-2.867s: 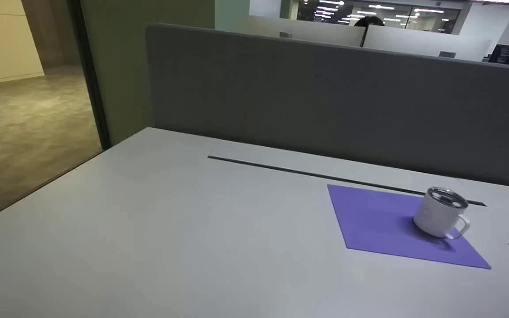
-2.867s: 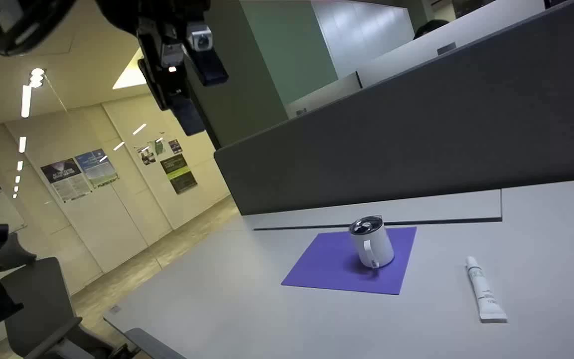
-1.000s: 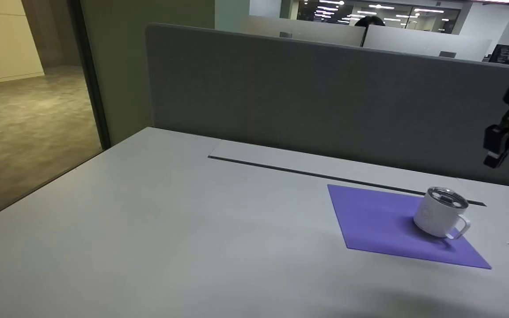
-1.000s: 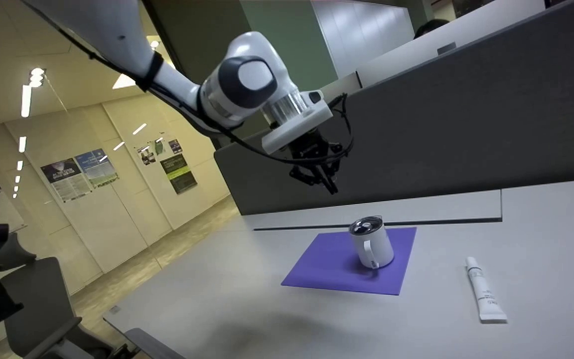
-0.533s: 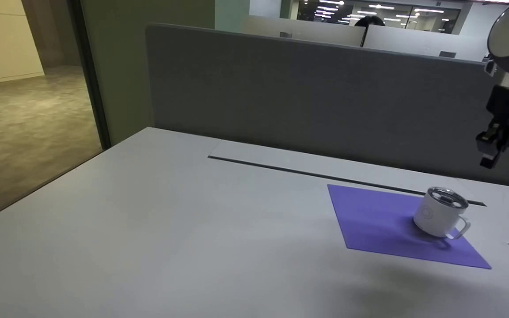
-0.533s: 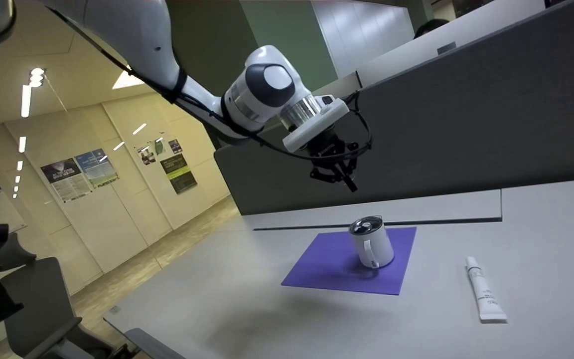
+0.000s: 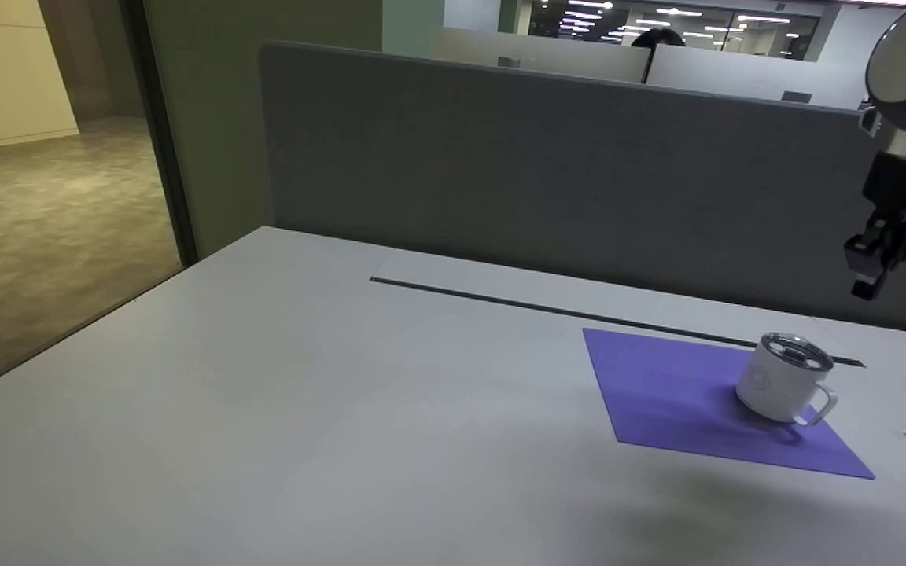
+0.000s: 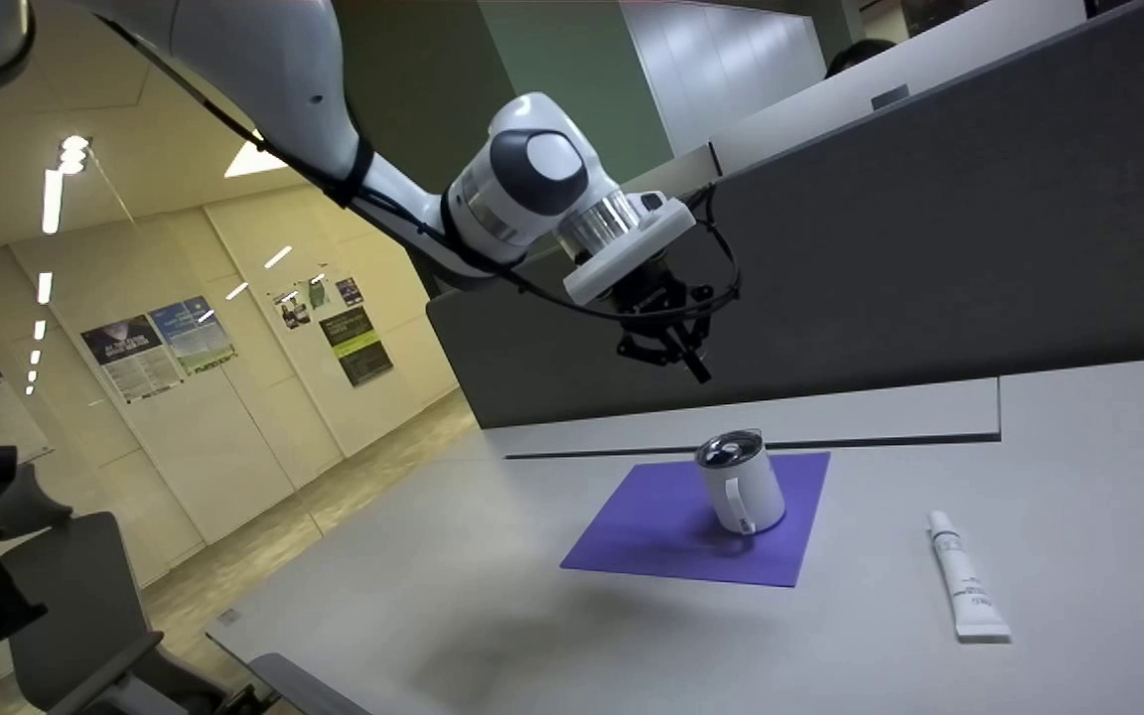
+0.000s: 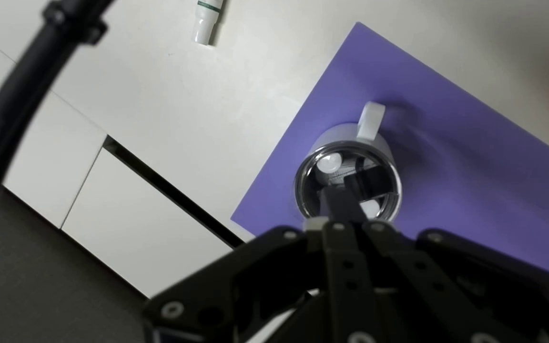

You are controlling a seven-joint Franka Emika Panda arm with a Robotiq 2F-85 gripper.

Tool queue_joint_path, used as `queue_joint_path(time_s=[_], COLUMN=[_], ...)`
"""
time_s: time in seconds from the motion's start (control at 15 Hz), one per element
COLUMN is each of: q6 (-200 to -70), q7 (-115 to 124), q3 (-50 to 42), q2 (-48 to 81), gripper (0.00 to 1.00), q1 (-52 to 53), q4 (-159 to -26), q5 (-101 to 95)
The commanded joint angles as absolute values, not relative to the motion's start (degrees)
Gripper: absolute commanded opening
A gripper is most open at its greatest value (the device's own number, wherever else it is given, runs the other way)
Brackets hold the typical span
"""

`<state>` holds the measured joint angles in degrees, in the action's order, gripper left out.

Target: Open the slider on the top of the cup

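Observation:
A white cup [image 7: 771, 385] with a handle stands upright on a purple mat [image 7: 665, 393]. Its clear lid carries a dark slider [image 9: 372, 183], partly covered by my fingers in the wrist view. In both exterior views my gripper [image 8: 696, 367] hangs in the air above the cup [image 8: 751, 497], not touching it. The fingers are together and nothing shows between them. From the wrist, the gripper [image 9: 339, 193] tips overlap the lid, just beside the slider. Whether the slider is slid to one side or the other, I cannot tell.
A white tube [image 8: 966, 586] lies on the table to the handle side of the cup. A dark grey partition [image 7: 539, 181] rises along the table's back edge, behind a narrow dark slot [image 7: 500, 301]. A black cable [image 9: 22, 95] crosses the wrist view's left side.
The arm has swung in over the table and come above the cup, and its jaws have gone from apart to shut. Over the last half second it barely moves. Cup and mat stay put.

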<state>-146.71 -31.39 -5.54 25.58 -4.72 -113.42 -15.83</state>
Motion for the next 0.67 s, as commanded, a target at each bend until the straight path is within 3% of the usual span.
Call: queue_joint_path(time_s=[0.0, 0.6], q6=[-148.99, -156.5], q7=[-31.21, -32.22], q3=[-3.79, -1.92], q2=[26.85, 32.56], gripper=[0.0, 0.0], q1=[-6.37, -7.5], q4=[-113.04, -112.83], q5=[-16.62, -16.76])
